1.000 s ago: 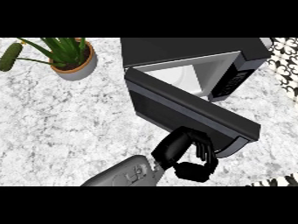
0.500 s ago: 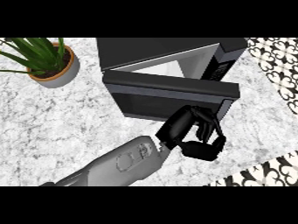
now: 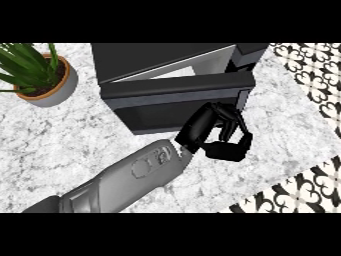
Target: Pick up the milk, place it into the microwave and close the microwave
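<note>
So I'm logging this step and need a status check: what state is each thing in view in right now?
microwave: upright on the counter, interior partly visible.
microwave door: nearly closed, a gap left.
left hand: fingers curled, against the door's front, holding nothing visible.
potted plant: upright, apart from the microwave.
Milk: not visible.

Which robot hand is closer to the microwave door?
Only one hand shows, and it is the left one. This hand is right against the microwave door, fingers curled at its front. The other is out of view.
</note>
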